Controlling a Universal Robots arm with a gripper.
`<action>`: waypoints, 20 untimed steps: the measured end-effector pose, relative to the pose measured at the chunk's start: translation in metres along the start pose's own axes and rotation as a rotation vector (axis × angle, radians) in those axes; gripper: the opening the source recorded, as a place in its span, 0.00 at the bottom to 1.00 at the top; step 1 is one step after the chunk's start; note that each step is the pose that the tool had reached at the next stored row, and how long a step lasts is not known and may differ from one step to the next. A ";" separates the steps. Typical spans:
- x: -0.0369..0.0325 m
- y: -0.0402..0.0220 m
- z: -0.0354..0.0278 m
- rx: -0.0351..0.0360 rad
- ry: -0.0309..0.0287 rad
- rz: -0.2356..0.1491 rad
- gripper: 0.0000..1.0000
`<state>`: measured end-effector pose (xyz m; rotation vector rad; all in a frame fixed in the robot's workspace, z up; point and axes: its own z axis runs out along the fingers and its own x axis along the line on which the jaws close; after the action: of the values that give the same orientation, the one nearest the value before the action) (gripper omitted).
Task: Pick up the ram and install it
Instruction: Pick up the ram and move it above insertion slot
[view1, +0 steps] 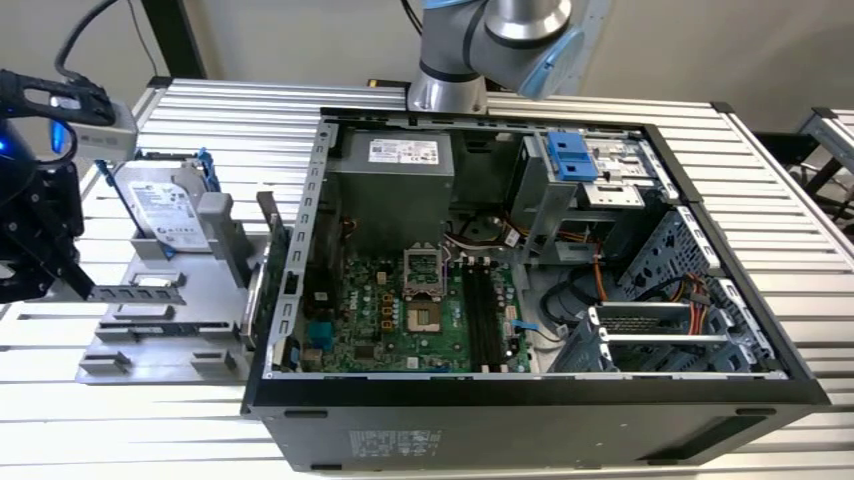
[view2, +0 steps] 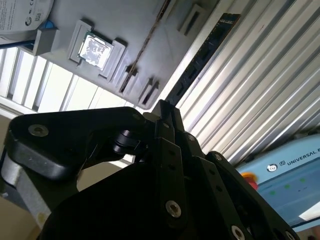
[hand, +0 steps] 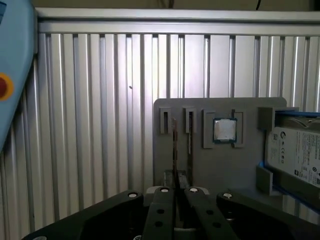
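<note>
The ram (view1: 134, 292) is pinched at one end between the pressed-together fingers of the gripper (view1: 83, 288), at the exterior view's far left. It lies roughly level over the grey fixture tray (view1: 147, 345); I cannot tell whether it touches the tray. In the second wrist view the dark stick (view2: 200, 57) reaches out from the gripper (view2: 165, 107) past the tray's edge and over the table's ribs. The tray also carries a small square processor (view2: 95, 50) in its pocket and a silver hard drive (view1: 167, 212) standing in a blue bracket. Everything sits on a table (view1: 787, 180) of silver slatted aluminium profiles with long parallel grooves. At the middle of the table an open computer case (view1: 534, 395) lies on its side, with the green motherboard (view1: 400, 320) exposed. The arm (view1: 501, 30) rises behind the case against a plain beige wall (view1: 294, 40). A light blue pendant (view2: 290, 180) with a red button lies on the slats near the gripper. Another slatted surface (view1: 834, 130) shows at the exterior view's right edge.
</note>
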<state>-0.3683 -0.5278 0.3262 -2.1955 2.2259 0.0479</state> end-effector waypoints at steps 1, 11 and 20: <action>0.0000 0.0000 -0.0012 0.0000 0.0000 0.000 0.00; -0.0004 0.0002 -0.0138 0.0001 0.0000 0.000 0.00; -0.0008 0.0002 -0.0248 0.0002 0.0000 0.000 0.00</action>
<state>-0.3683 -0.5279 0.3511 -2.1955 2.2257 0.0476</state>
